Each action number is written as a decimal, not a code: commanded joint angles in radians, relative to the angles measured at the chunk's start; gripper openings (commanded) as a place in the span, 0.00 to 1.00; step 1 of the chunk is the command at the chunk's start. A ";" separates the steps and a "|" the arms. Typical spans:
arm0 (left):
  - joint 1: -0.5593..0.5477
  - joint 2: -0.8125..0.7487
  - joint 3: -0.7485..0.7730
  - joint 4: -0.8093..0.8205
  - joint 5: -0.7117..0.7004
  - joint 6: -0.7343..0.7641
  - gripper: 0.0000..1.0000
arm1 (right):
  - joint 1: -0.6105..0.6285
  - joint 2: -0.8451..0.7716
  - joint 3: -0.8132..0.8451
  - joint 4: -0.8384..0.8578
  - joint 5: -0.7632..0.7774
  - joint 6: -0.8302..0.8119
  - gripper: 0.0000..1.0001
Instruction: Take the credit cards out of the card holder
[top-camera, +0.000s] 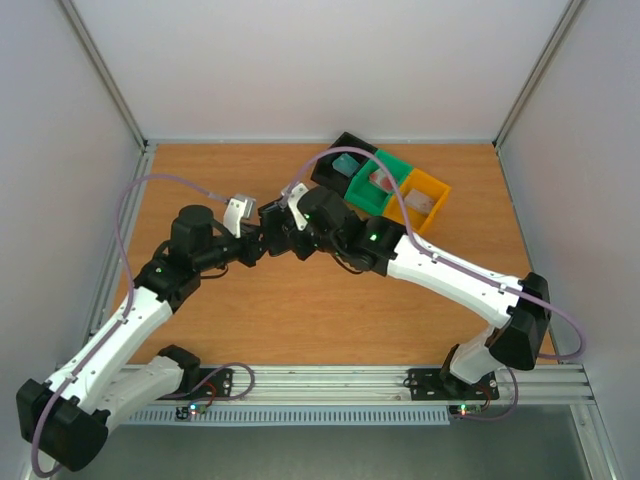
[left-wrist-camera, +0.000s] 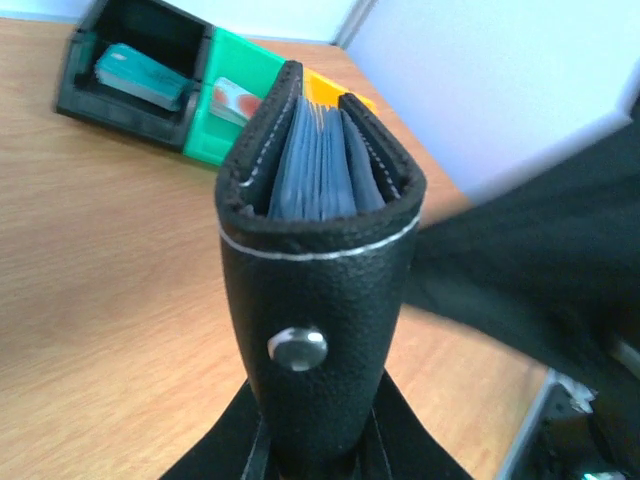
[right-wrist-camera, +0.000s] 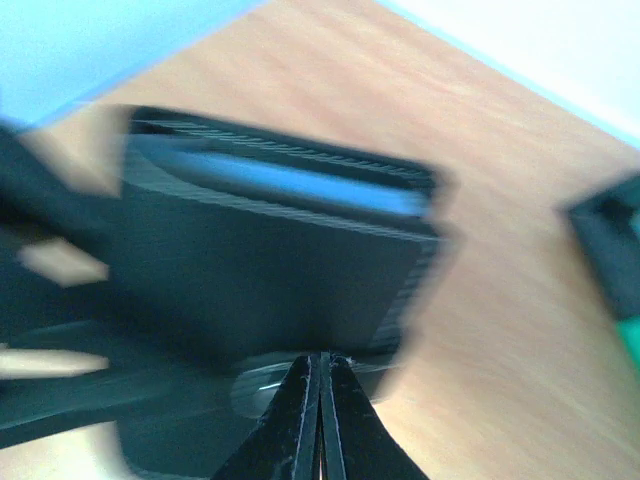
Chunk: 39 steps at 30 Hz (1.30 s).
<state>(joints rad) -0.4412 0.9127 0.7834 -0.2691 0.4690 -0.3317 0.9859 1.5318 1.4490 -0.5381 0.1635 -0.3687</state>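
Note:
My left gripper (left-wrist-camera: 315, 440) is shut on the black card holder (left-wrist-camera: 320, 300) and holds it above the table with the spine and its metal stud toward the camera. The covers stand slightly apart, showing blue-grey inner pockets (left-wrist-camera: 315, 165). My right gripper (right-wrist-camera: 322, 362) is shut, its tips against the lower edge of the card holder (right-wrist-camera: 270, 270); whether they pinch it I cannot tell. Both grippers meet mid-table (top-camera: 268, 236). A teal credit card (top-camera: 346, 166) lies in the black tray, a red/pink one (top-camera: 380, 181) in the green tray and a whitish one (top-camera: 418, 201) in the orange tray.
The black tray (top-camera: 325, 170), green tray (top-camera: 397, 160) and orange tray (top-camera: 440, 187) stand in a slanted row at the back right of the wooden table (top-camera: 200, 180). White walls close off the table's left, back and right sides.

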 joint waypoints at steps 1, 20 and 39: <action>-0.019 -0.051 0.026 0.136 0.124 0.028 0.00 | -0.131 0.005 -0.036 -0.155 0.263 0.029 0.01; -0.020 -0.038 0.007 0.195 0.183 -0.136 0.00 | -0.065 -0.393 -0.303 0.131 -0.257 -0.306 0.24; -0.025 -0.043 -0.011 0.167 0.225 -0.104 0.00 | 0.082 -0.238 -0.274 0.325 0.128 -0.555 0.36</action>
<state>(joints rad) -0.4507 0.8818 0.7708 -0.1673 0.6125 -0.4625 1.0637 1.2999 1.1622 -0.3210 0.1642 -0.8513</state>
